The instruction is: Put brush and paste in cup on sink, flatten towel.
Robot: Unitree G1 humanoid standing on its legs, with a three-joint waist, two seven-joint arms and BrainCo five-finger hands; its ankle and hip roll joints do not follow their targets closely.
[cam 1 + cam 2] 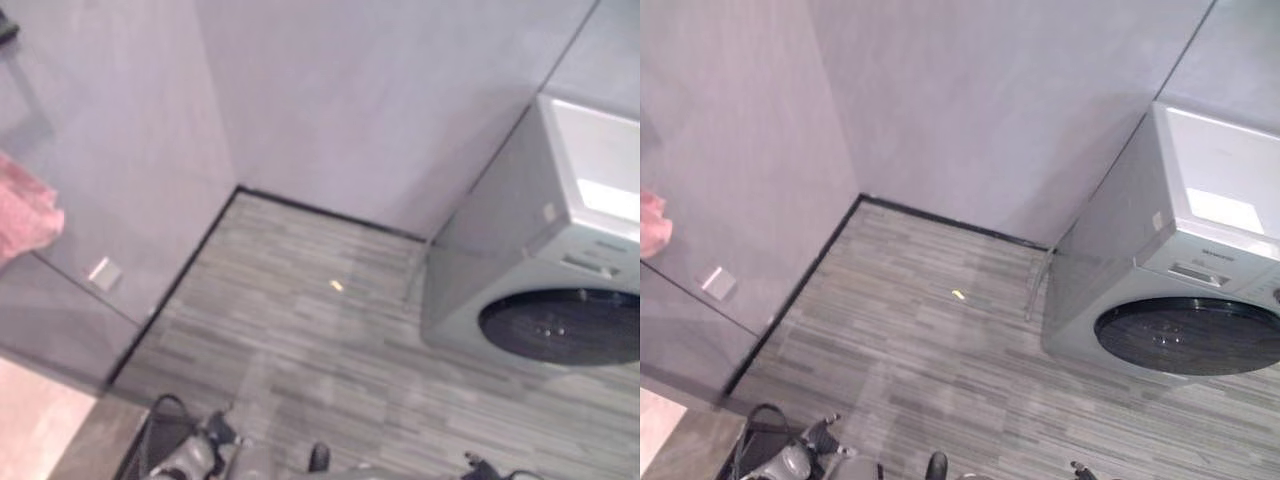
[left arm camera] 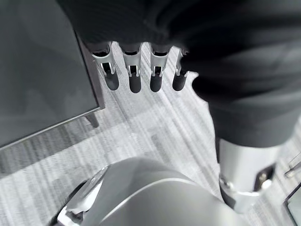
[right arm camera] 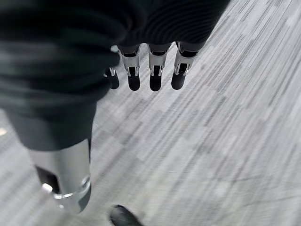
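Observation:
A pink towel point(image 1: 25, 215) hangs at the far left edge of the eye views, against the grey wall panel. My left hand point(image 2: 135, 70) hangs over the striped grey floor with its fingers straight and nothing in it. My right hand point(image 3: 155, 70) hangs the same way above the floor, fingers straight, thumb apart, holding nothing.
A white front-loading washing machine point(image 1: 560, 250) with a dark round door stands at the right against the wall. A small yellowish scrap point(image 1: 336, 286) lies on the floor. A pale counter corner point(image 1: 30, 420) shows at lower left. A dark cabinet panel point(image 2: 42, 84) stands beside my left hand.

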